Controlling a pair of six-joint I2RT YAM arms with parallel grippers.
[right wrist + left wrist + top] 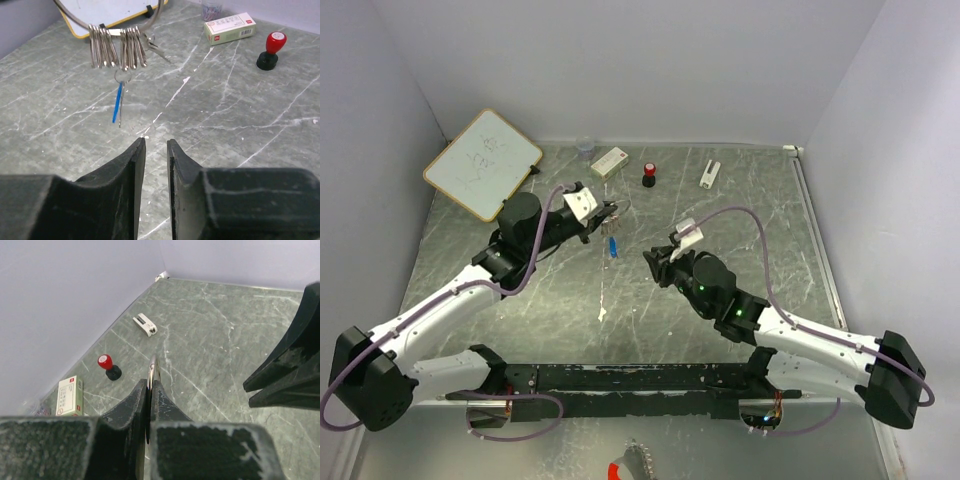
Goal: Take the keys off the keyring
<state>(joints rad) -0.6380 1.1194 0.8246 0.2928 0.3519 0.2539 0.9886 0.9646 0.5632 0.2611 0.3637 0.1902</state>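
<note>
My left gripper (607, 213) is shut on the keyring (154, 367), whose thin silver edge sticks out past the closed fingertips (150, 381). It holds the ring above the table. In the right wrist view the wire keyring (70, 16) carries several silver keys (117, 47) in two bunches. A blue-headed key (117, 102) hangs below them on a small ring, and it also shows in the top view (612, 245). My right gripper (653, 258) is open and empty with a narrow gap (155, 141). It is up in the air, a short way in front of the hanging keys.
A red-and-black knob (649, 175) stands at the back. Beside it are a white box (609, 162), a small clear jar (585, 147) and a small white item (709, 173). A whiteboard (482, 163) leans at the back left. Walls enclose the table on three sides.
</note>
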